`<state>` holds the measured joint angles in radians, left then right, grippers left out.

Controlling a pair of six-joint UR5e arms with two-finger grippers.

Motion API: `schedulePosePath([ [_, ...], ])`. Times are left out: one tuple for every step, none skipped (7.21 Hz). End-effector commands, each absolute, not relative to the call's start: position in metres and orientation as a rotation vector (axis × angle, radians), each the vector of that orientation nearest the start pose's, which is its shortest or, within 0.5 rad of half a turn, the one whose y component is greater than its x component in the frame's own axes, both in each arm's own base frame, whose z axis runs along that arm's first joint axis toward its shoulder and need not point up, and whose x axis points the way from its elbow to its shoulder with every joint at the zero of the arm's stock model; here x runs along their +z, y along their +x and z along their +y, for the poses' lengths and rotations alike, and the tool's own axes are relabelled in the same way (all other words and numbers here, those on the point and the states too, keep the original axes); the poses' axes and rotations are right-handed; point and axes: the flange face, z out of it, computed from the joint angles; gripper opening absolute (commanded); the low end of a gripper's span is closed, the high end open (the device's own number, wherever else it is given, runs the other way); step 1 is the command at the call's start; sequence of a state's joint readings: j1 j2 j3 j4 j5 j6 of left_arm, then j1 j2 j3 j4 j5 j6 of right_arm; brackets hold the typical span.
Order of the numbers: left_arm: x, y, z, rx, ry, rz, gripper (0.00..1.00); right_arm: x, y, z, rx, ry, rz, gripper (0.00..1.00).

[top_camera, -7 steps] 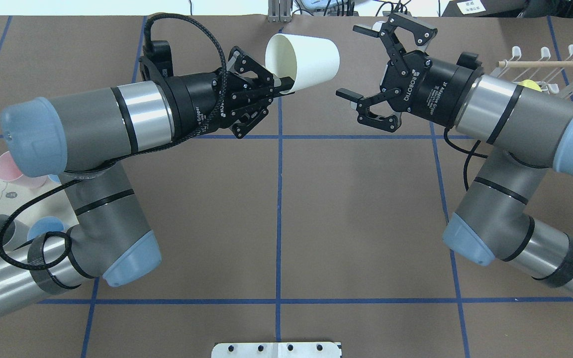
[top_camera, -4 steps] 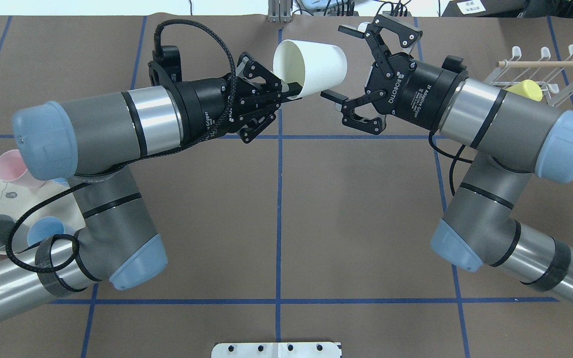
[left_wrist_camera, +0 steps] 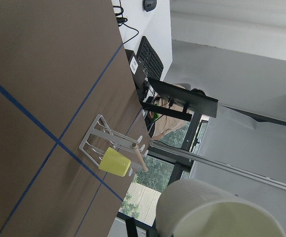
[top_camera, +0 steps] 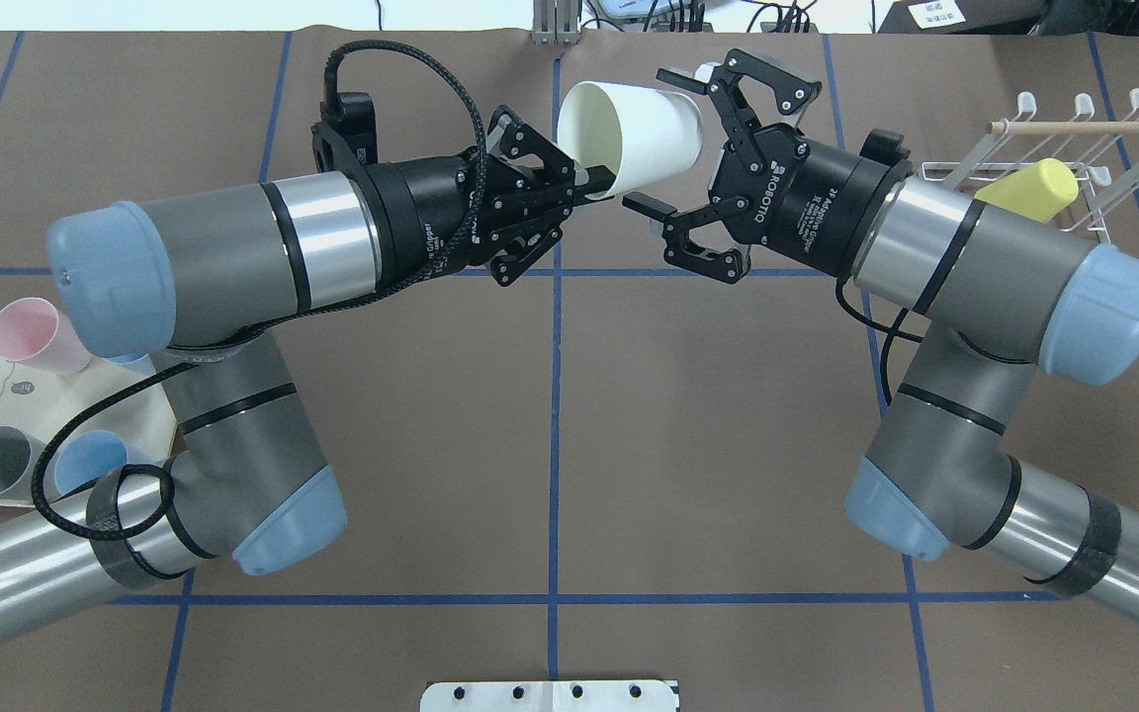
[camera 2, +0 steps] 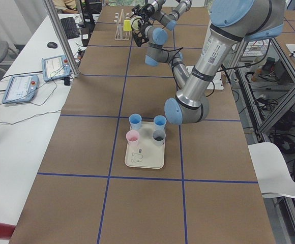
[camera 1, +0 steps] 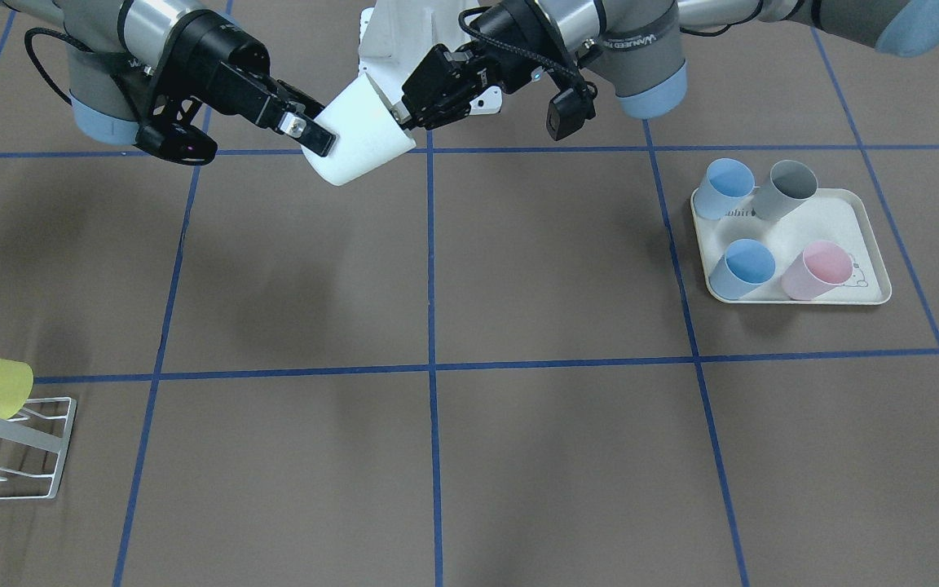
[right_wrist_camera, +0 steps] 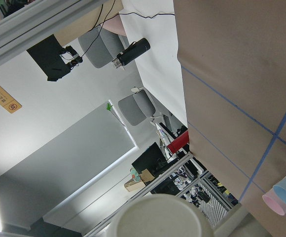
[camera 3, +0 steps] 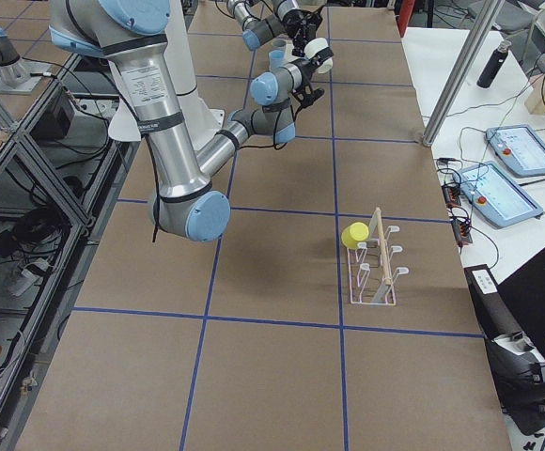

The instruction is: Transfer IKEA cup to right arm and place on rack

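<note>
Noted white cup (top_camera: pixel 639 133) off the table, lying on its side, mouth toward the left gripper (top_camera: pixel 589 185), whose fingers are pinched together on the rim, one inside the mouth and one outside. Judge that rim hold deliberate: leaves the whole wall and base bare for the other arm. Found right gripper (top_camera: pixel 657 140) with fingers spread wide, one on each side of the cup's base end, straddling it without closing; cannot settle whether a pad touches the wall, though front view puts one fingertip (camera 1: pixel 310 134) right against it. Reckon hand-over is at the bracketing stage, squeeze not yet made and left release about to start. Placed rack (top_camera: pixel 1074 138) well behind the right fingers, out past that arm's wrist, with a yellow cup (top_camera: pixel 1029 188) on its side against the rods under the wooden dowel; other rods bare. Placed cream tray (camera 1: pixel 832 220) far back of the left fingers, beyond that arm's elbow, carrying two blue cups, a grey and a pink. Read "ROBOTIQ" on right gripper body, plus "2F Adaptive Gripper" in small print; caught only "Gripper" on the left one. Made out a rabbit drawing on the tray, small word beside it not legible. Arm-sleeve lettering inverted in front view, not read with confidence.
</note>
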<state>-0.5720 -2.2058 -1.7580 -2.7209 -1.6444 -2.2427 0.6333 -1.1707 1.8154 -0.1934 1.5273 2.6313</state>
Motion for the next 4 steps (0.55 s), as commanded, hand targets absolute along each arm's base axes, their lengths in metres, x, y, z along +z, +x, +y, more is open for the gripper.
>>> schedulePosePath([
  [0.085, 0.414, -0.414, -0.720, -0.152, 2.043, 0.85, 0.184, -0.340, -0.422, 1.083, -0.420, -2.178, 0.25],
  [0.084, 0.413, -0.412, -0.713, -0.145, 2.045, 1.00, 0.185, -0.339, -0.423, 1.086, -0.414, -2.177, 0.13],
  [0.085, 0.405, -0.417, -0.718, -0.123, 2.044, 1.00, 0.184, -0.335, -0.424, 1.080, -0.401, -2.183, 0.11],
  [0.095, 0.399, -0.428, -0.706, -0.061, 2.008, 1.00, 0.191, -0.331, -0.426, 1.039, -0.301, -2.162, 0.10],
])
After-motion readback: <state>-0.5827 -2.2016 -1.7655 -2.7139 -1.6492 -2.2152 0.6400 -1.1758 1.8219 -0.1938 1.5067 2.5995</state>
